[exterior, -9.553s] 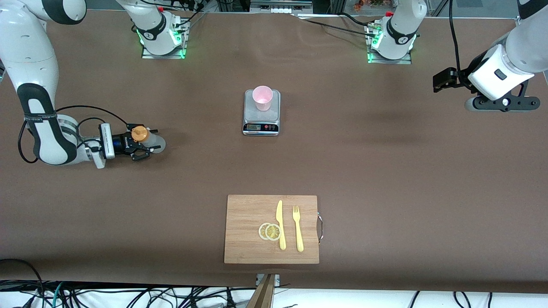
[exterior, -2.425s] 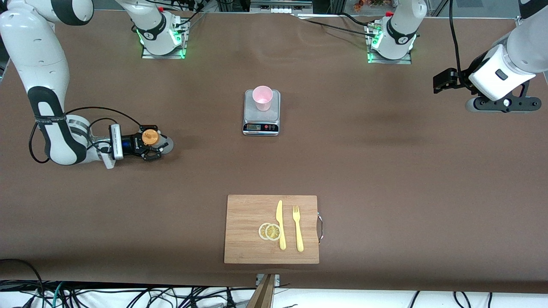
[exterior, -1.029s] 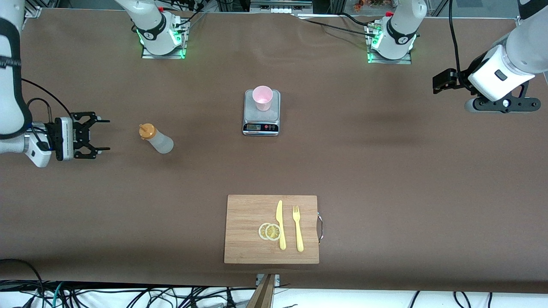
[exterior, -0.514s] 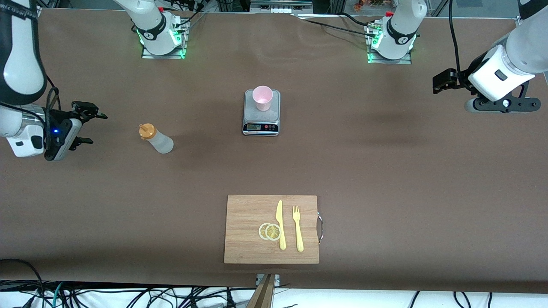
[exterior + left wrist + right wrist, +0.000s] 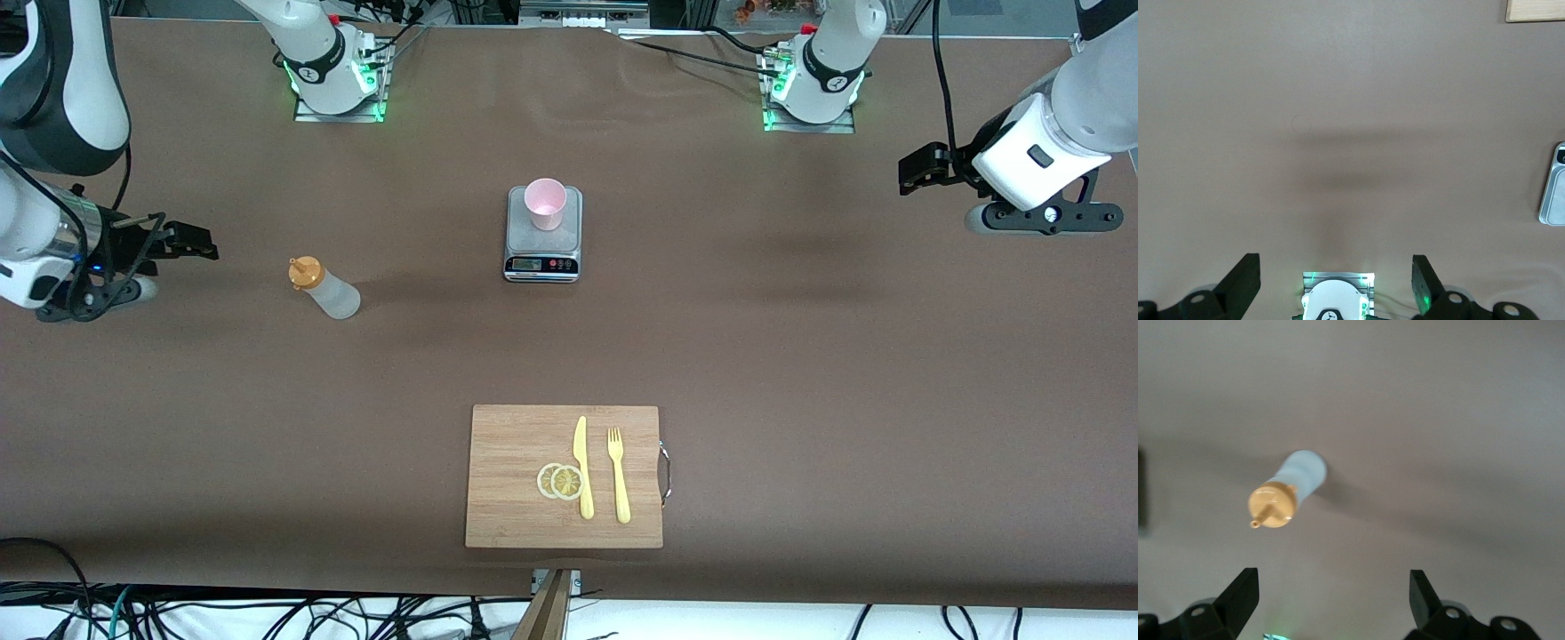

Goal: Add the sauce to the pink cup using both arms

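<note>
Back goes the right arm: where its claw was wrapped round the sauce [image 5: 324,288] a couple of seconds ago, it has now let go and pulled away toward the right arm's end of the table, rising as it went, and the bottle stands on its own. The sauce bottle sits upright on the brown table [image 5: 800,356], orange cap [image 5: 305,272] on top, toward the right arm's end from the scale [image 5: 543,233] and a little nearer the front camera than it. In the right wrist view the sauce [image 5: 1291,489] shows well clear of the two fingertips [image 5: 1245,587], nothing between them.

The right gripper [image 5: 182,247] hangs over bare table, farther toward the right arm's end than the bottle, apart from it, its fingers spread wide and holding nothing. The bottle has not shifted in the last second.

The pink cup [image 5: 545,204] stands upright on the scale's platform, at the middle of the table, where it has been all along.

Over at the left arm's end, the left gripper [image 5: 925,166] waits in the air above the table, well apart from the scale, jaws wide and empty; its wrist view shows tabletop and a white arm base between the fingers [image 5: 1245,273], and corners of the scale [image 5: 1555,187] and the cutting board at the edge.

Nearer the front camera than the scale lies the cutting board [image 5: 507,444], carrying two lemon slices [image 5: 560,481], a yellow knife [image 5: 582,467] and a yellow fork [image 5: 618,474], untouched.
</note>
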Available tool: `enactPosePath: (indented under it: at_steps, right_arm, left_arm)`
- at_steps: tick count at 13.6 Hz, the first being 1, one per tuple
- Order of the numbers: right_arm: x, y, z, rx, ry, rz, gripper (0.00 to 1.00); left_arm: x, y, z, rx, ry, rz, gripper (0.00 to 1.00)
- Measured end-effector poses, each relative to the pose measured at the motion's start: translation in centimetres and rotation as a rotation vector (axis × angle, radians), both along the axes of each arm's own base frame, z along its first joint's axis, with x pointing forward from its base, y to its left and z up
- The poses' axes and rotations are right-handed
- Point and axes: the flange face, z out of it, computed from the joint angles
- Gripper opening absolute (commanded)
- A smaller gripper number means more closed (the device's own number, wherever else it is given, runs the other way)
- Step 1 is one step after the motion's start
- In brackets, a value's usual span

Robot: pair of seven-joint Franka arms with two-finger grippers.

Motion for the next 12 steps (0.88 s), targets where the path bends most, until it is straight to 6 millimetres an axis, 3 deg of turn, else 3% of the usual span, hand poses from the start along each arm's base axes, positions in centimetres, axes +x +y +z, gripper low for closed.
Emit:
enactPosePath:
  at_steps: [3, 9, 12]
  right_arm:
    - [-0.5, 0.0, 2.7, -0.096, -0.047, -0.098, 1.0]
    - [-2.2, -2.1, 10.9, -0.093, -0.093, -0.31, 1.0]
    - [-2.5, -3.3, 12.4, -0.047, -0.093, -0.36, 1.0]
  left_arm:
    - [0.0, 0.0, 0.0, 0.0, 0.0, 0.0, 1.0]
    - [0.0, 0.0, 0.0, 0.0, 0.0, 0.0, 1.0]
    - [0.0, 0.0, 0.0, 0.0, 0.0, 0.0, 1.0]
